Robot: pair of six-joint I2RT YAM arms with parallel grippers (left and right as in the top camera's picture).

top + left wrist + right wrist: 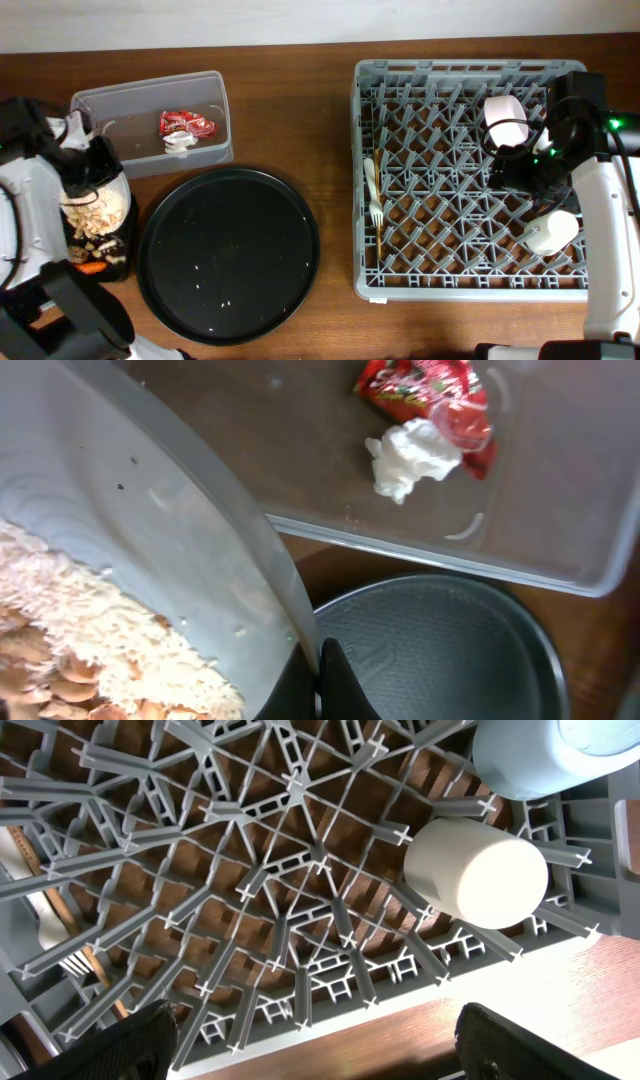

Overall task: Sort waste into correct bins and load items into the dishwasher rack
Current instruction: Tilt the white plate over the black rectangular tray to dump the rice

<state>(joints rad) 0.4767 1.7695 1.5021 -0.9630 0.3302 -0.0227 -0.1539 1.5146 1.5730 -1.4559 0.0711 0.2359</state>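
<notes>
My left gripper (322, 680) is shut on the rim of the white plate (130, 530), which tilts with the beige food scraps (90, 650) still on it. Seen from overhead, most scraps are still on the plate and an orange carrot (88, 267) lies in the shallow black tray (122, 262). The clear tub (150, 120) holds the red wrapper (186, 123) and the white wrapper (410, 455). My right gripper (340, 1040) hangs open over the rack (470, 290), near the cream cup (475, 870) and the light blue cup (560, 755). A fork (376, 212) and chopstick lie in the rack's left side.
A big round black tray (228, 255) lies between the bins and the rack, with a few crumbs on it. The rack's front edge borders a strip of bare wooden table (420, 1030).
</notes>
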